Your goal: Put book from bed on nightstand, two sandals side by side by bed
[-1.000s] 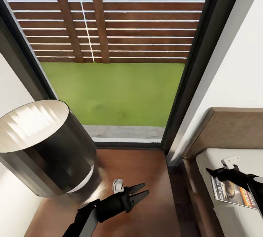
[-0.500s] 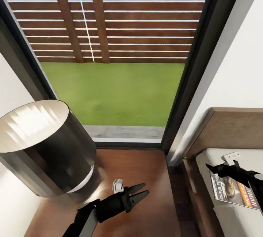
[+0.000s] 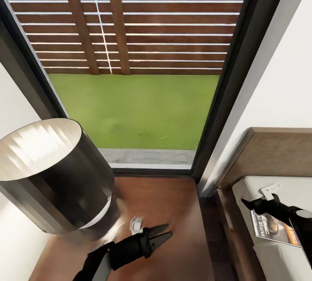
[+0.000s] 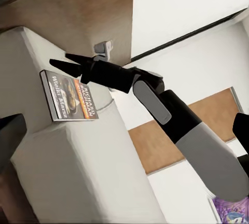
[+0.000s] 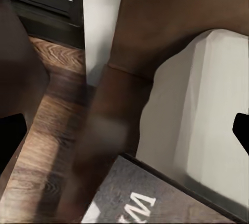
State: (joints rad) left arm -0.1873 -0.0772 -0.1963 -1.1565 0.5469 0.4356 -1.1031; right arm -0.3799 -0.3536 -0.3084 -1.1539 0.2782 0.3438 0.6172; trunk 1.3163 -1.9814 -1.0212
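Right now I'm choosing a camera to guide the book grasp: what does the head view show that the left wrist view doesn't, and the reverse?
Head view alone: the nightstand top, the lamp, the window and the open left gripper. Left wrist view alone: the book's whole cover with its lettering. Shared: the open right gripper above the book on the bed, by the headboard.
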